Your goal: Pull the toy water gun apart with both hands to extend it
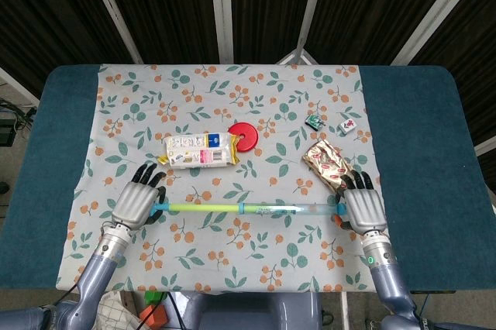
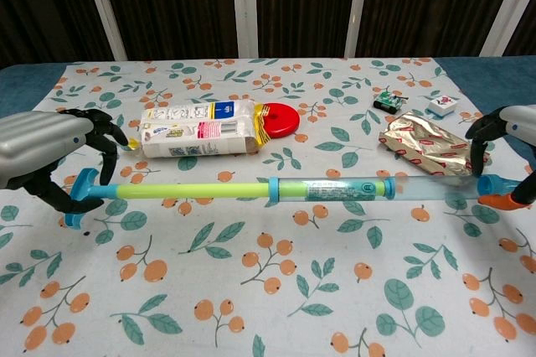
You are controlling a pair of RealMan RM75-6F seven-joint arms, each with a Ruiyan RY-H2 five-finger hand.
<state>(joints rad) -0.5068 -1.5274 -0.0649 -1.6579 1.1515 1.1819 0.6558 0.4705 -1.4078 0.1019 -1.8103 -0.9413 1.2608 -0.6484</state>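
Lime-green and clear blue toy water gun (image 2: 276, 190), orange-berry leaf-print tablecloth (image 1: 271, 105), red disc (image 1: 246, 135)

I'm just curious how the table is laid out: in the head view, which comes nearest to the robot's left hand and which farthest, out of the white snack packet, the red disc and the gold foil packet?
From the left hand:
1. White snack packet, just beyond it.
2. Red disc, past the packet's far end.
3. Gold foil packet, across the cloth, near the right hand.
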